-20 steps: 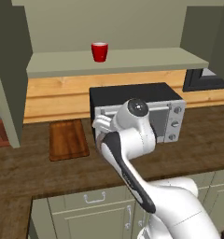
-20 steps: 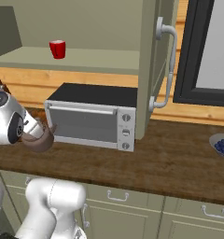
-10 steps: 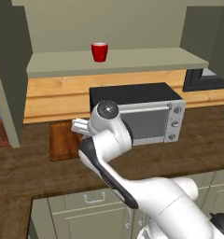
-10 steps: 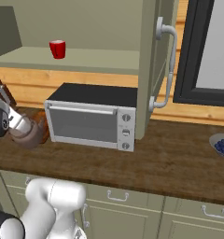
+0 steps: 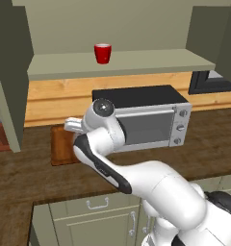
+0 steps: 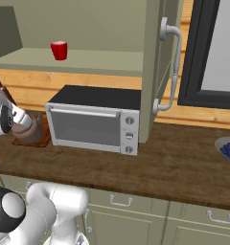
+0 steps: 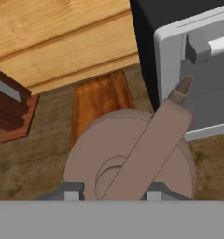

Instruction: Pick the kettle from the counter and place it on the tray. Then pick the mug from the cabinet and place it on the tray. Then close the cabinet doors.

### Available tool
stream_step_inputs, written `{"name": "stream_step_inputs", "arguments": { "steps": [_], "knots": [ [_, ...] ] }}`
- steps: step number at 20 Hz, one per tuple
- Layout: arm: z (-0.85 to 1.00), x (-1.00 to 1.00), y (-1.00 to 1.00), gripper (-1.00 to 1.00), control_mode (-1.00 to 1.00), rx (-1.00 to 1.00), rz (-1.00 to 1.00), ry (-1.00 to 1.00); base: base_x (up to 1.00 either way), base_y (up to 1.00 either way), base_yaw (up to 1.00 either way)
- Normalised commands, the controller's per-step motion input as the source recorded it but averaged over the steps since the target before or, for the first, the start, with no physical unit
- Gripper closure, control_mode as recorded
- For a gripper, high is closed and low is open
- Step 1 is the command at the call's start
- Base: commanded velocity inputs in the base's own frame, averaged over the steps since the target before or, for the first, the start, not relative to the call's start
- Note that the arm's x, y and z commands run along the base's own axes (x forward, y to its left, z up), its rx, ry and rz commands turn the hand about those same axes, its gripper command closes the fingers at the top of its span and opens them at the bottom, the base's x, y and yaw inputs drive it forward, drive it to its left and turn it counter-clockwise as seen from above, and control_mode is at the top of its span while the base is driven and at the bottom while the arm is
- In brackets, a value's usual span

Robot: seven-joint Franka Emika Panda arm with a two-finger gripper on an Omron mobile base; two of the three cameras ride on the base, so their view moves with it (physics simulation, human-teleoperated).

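Since a second ago your arm has swung to the left, away from the front of the oven, and carried the kettle (image 7: 132,158) with it. The red mug and the oven have stayed put.

On the far left of the hand view you see a dark brown wooden knife block (image 7: 9,105) with ridged sides. Next to it lies the tray (image 7: 101,100), a flat reddish-brown wooden board with a smooth grain, on the dark wood-grain table (image 7: 25,158). The kettle hangs over the near end of the tray. You cannot tell if it touches the board. It is round and squat, dull brownish-grey metal, with a flat arched handle and a short spout.

Your end effector (image 7: 113,190) is clamped on the kettle's handle, one finger on each side.

To the right stands the toaster oven (image 5: 151,120), a boxy thing with a black top, a silver front and round knobs.

Above it, the mug (image 5: 102,53) sits on the pale green shelf of the cabinet (image 5: 112,29). It is small, bright red and shiny.

On the right, one cabinet door (image 6: 157,67) stands open, with a curved silver bar handle.
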Motion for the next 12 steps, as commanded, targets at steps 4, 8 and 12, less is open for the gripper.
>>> {"name": "stream_step_inputs", "arguments": {
  "steps": [4,8,12],
  "knots": [
    [-0.17,0.53,0.27,1.00,-1.00,-0.04,0.13,-0.05,0.00,0.00,0.00],
    [-0.14,0.45,0.29,1.00,-1.00,-0.06,0.09,-0.09,0.00,0.00,0.00],
    [-0.13,0.33,0.42,1.00,-1.00,-0.08,0.04,-0.12,0.00,0.00,0.00]
  ]
}}
